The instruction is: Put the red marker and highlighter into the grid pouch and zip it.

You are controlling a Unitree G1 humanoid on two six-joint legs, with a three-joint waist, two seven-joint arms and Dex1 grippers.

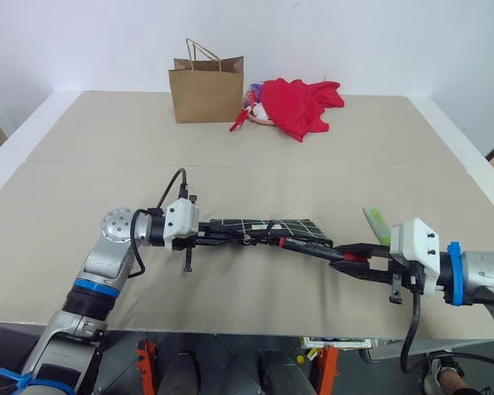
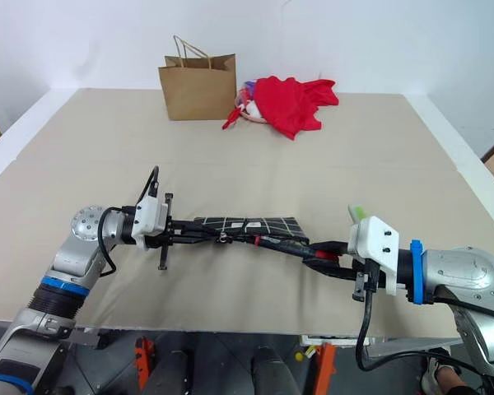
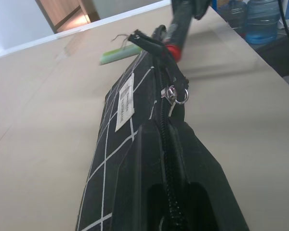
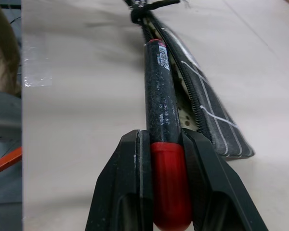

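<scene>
The flat black fabric grid pouch (image 1: 267,227), crossed by thin white lines, is held off the tabletop (image 1: 313,156) near its front edge, the left claw (image 1: 204,239) pinching one end. The right claw (image 4: 164,159) grips the red marker (image 4: 163,125) by its glossy cap, barrel pointing at the pouch's open zipper. The chunky lime-green highlighter (image 1: 377,224) lies just beyond the right claw.

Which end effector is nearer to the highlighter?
Right. The right end effector, gripping the red marker, is beside the highlighter; the left end effector holds the grid pouch's far end.

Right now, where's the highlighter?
The highlighter lies on the table on the robot's right, just behind the right end effector and beyond the pouch's right end, not yet inside.
</scene>
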